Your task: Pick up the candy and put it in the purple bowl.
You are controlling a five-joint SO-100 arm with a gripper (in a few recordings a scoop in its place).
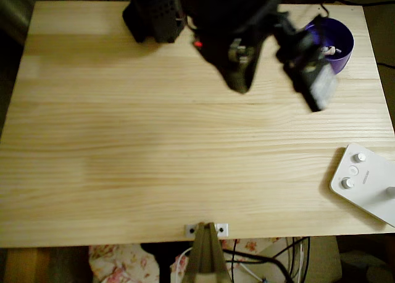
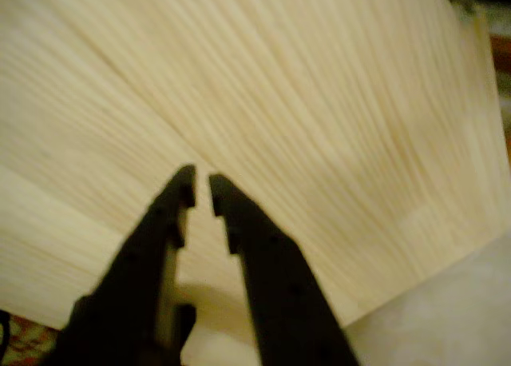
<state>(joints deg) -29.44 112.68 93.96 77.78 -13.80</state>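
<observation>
A: Black gripper [image 2: 201, 192], nearest the wrist camera: how are the jaws standing?

B: They are sitting nearly closed, a thin gap showing between the tips, and they are gripping nothing. Bare wood is showing through the gap.

A: Largest item?

B: Wooden table [image 1: 154, 147], pale planks, lying under and all around the jaws in the wrist view.

A: Next?

B: Black arm [image 1: 247, 42], blurred in the overhead view, reaching over the table's far edge. Its gripper end [image 1: 318, 88] is hanging well to the left of the bowl.

A: Then?

B: White device [image 1: 364, 181] with round knobs, resting at the lower right corner, well apart from the jaws.

A: And the task items?

B: Purple bowl [image 1: 342, 45], standing at the top right corner, partly covered by the arm. Candy [image 1: 329, 50], pale and small, is lying inside that bowl, apart from the jaws.
</observation>
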